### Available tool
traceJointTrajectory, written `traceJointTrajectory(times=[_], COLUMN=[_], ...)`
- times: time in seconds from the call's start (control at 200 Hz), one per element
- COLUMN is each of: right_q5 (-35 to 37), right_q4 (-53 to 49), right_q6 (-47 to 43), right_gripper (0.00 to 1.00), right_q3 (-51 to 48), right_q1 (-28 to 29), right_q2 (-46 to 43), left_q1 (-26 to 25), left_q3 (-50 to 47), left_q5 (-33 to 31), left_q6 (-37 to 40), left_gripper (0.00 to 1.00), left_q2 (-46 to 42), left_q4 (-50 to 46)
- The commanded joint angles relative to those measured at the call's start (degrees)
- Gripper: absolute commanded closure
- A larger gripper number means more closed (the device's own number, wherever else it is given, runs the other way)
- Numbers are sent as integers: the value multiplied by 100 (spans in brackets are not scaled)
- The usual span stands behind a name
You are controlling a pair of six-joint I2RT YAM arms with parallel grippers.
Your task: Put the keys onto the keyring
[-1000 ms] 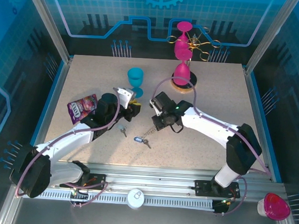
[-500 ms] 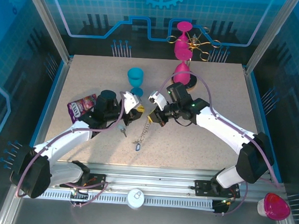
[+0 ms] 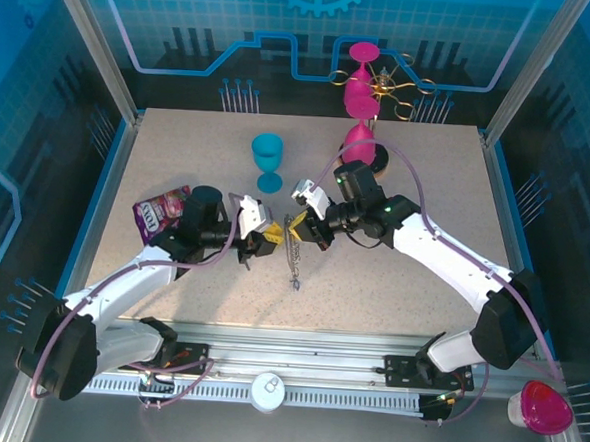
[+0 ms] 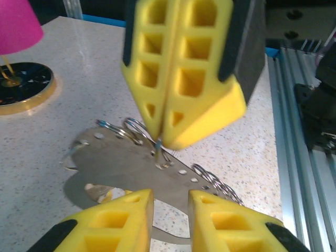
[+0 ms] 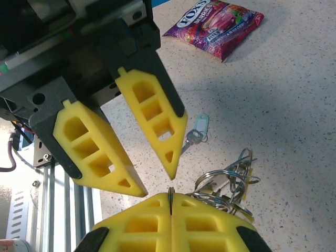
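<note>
Low in the middle of the top view, we see a thin chain [image 3: 295, 269] trailing down the picture from the keyring [image 3: 293, 241], over the speckled table [image 3: 411, 288]. Just above the chain, two grippers meet tip to tip. The left gripper [image 3: 271, 242] reaches in from the left and the right gripper [image 3: 297, 228] reaches in from the right.

In the right wrist view, the right gripper's two yellow fingers [image 5: 136, 228] sit at the bottom of the picture. They are pressed tight together and pinch one thin wire ring of the keyring right at their tips. The rest of the keyring is a metal plate with a bunch of shiny loops. It sticks out to the right of those fingers, in the lower right of the picture. We cannot tell if any key is on it.

The left gripper's fingers point down at the pinched ring from the upper left. They stand apart with nothing between them. Their tips are just beside the ring.

A bit farther off, near the middle of that picture, one small silvery key [image 5: 192, 137] with a pale blue tag lies flat on the table. It is just right of the left gripper's finger and apart from the keyring.

In the left wrist view, the loops pass through holes in the keyring's flat grey plate.

Farther back in the top view, a purple snack packet [image 3: 161, 211] lies at the left. A blue goblet [image 3: 268, 159] stands upright behind the grippers. Pink goblets [image 3: 359, 140] stand at the top.
</note>
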Motion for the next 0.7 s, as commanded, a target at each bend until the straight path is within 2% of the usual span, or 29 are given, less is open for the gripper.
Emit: traceJointTrajectory(times=[0.0,0.17,0.415,0.695], right_q5=[-192,-226,-288,-471], right_q4=[172,156,7,-38], right_q6=[-257,-310,-437,-516], right_gripper=[100,100,100,100], right_q3=[0,34,114,185], right_q1=[7,60,140,220], right_q2=[-136,-47,128,262], left_q1=[35,27,-42,-49], left_q3=[-133,-254,-282,-249], left_q5=[453,574,331,362], left_q6=[191,261,465,406], left_gripper=[75,77,77,76], left_q2=[-67,1,71,176], left_q4=[301,728,728,742])
